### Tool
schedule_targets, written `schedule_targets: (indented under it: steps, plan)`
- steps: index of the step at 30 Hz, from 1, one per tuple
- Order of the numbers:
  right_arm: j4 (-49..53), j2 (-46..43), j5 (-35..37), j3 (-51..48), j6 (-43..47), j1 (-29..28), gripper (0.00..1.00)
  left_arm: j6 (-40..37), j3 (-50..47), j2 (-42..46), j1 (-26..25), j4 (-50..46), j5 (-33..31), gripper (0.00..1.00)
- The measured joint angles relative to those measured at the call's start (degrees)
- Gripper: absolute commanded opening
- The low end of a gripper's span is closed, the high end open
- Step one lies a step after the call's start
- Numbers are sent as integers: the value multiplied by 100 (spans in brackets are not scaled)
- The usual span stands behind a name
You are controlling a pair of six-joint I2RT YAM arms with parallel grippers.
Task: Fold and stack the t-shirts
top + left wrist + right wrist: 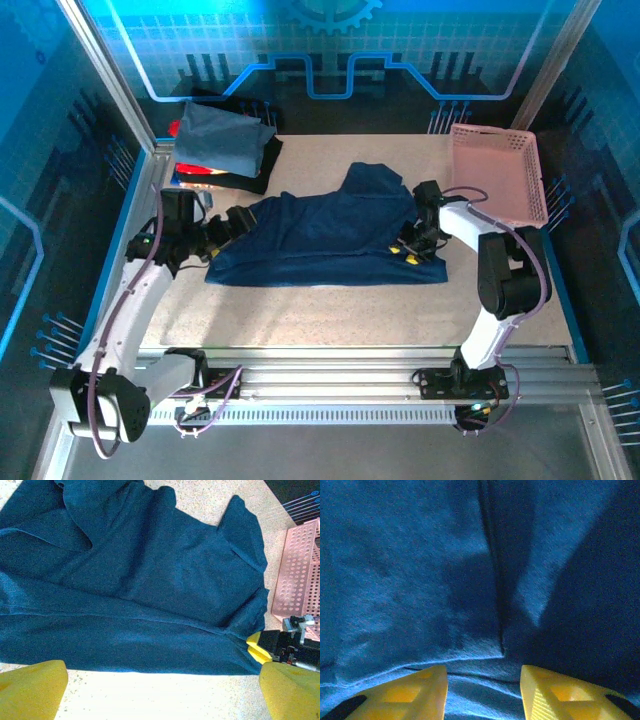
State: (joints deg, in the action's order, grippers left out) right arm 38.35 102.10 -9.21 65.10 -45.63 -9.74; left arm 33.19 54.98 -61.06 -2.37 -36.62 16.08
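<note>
Mid-fold, I have the navy shirt lying rumpled on the table, left gripper spread open and right gripper closing at its ends; next I must pinch each edge.

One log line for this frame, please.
navy t-shirt: spread out, rumpled | left claw: open, at left edge | right claw: closing, on right side | folded tees: stacked back-left
</note>
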Motion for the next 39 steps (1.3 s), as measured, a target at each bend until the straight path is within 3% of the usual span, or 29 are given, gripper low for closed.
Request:
schedule_targets:
  steps: [4,12,18,23,39]
  plan:
    - [-79,138,17,92,-55,0,34,-42,0,105,0,-63,-63,99]
    - [-109,411,83,289,-179,0,9,-83,-15,109,0,-87,-175,99]
    - [-66,411,72,872,-195,-4,2,-173,-175,111,0,-85,-195,99]
    - [-55,562,11,1438,-175,-72,1,-173,-343,111,0,-81,-195,99]
    - [271,2203,-258,3460,-42,-498,8,-118,-728,-20,0,-129,-348,99]
